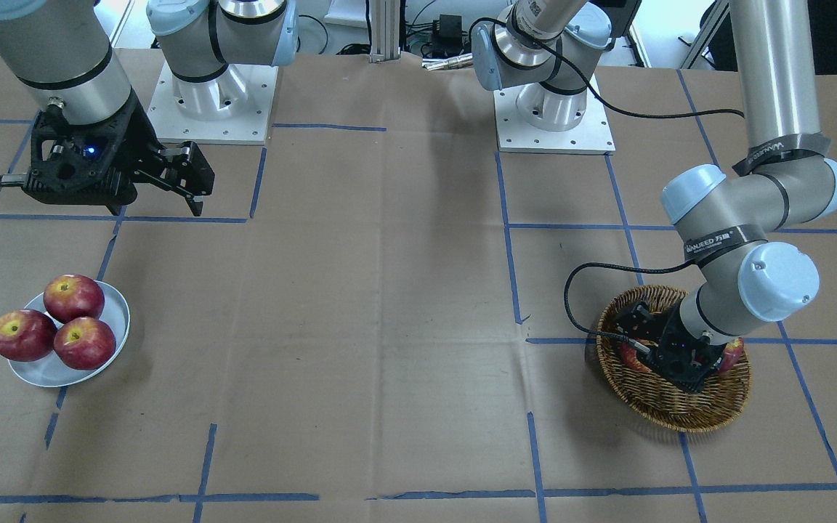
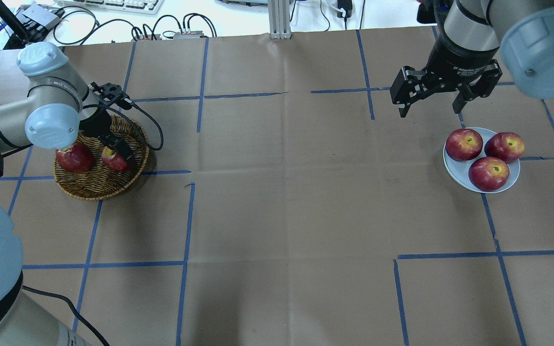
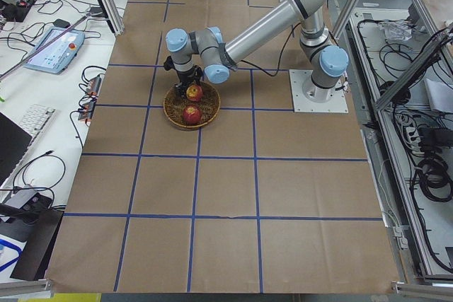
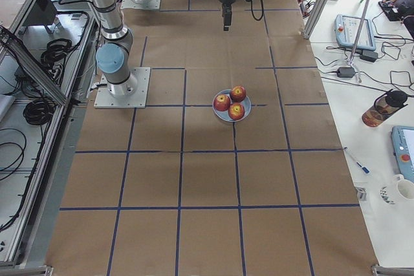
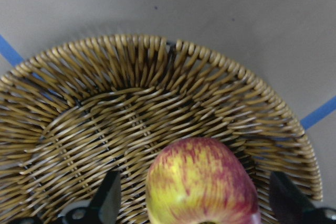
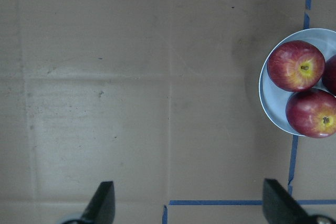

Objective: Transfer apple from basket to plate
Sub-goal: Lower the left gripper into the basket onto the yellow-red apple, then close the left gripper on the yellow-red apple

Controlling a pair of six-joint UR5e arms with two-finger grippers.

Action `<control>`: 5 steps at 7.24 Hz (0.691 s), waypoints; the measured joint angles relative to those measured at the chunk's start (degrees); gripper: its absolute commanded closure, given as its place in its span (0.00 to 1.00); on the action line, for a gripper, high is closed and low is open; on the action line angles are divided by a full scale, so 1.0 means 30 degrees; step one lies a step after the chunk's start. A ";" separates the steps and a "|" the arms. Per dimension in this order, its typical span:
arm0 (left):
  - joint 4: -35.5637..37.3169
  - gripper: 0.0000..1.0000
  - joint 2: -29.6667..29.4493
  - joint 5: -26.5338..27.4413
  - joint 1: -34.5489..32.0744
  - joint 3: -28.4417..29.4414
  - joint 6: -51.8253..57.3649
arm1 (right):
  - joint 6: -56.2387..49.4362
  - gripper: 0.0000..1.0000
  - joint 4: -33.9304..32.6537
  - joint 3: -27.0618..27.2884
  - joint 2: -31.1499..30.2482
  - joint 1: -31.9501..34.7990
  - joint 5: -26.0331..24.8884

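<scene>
The long carry is the biggest risk, I think. The basket (image 2: 99, 187) sits at one end of the worktop (image 2: 277, 192) and the plate (image 2: 455, 172) at the far other end, so a weak grip has plenty of room to fail.

The plate is the next worry. Three red apples (image 2: 463, 144) already crowd it. A fourth set down among them could roll off the rim or knock one loose.

The basket looks light. A finger that snags the weave could drag or tip it as the arm lifts.

The yellow-streaked apple (image 5: 202, 179) lies in the basket between the spread fingers of the left hand (image 5: 198, 203), which stands wide and not yet closed on it. The apple is round and smooth, so an off-centre squeeze could squirt it out towards the darker apple (image 2: 74, 157) beside it.

The right hand (image 2: 430, 109) hangs wide and empty just beside the plate, where it might block an incoming arm.

The worktop is brown paper marked into squares with blue tape (image 2: 185, 216), creased but flat. Around it stand aluminium posts (image 2: 279, 19), and side benches hold a keyboard (image 2: 113, 4), cables and a mug (image 4: 404, 189).
</scene>
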 measured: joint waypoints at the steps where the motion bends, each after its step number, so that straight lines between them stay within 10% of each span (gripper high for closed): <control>1: -0.0002 0.02 -0.0029 0.0004 0.0024 -0.0048 -0.0005 | 0.0000 0.00 0.0000 0.0000 0.0001 -0.0001 0.0000; 3: 0.0032 0.10 -0.0330 0.0019 0.0040 -0.0039 -0.0004 | 0.0000 0.00 0.0001 0.0000 0.0000 0.0000 0.0000; 5: 0.0048 0.43 -0.0520 -0.0005 0.0041 -0.0030 -0.0072 | 0.0000 0.00 0.0000 0.0000 0.0000 0.0000 0.0000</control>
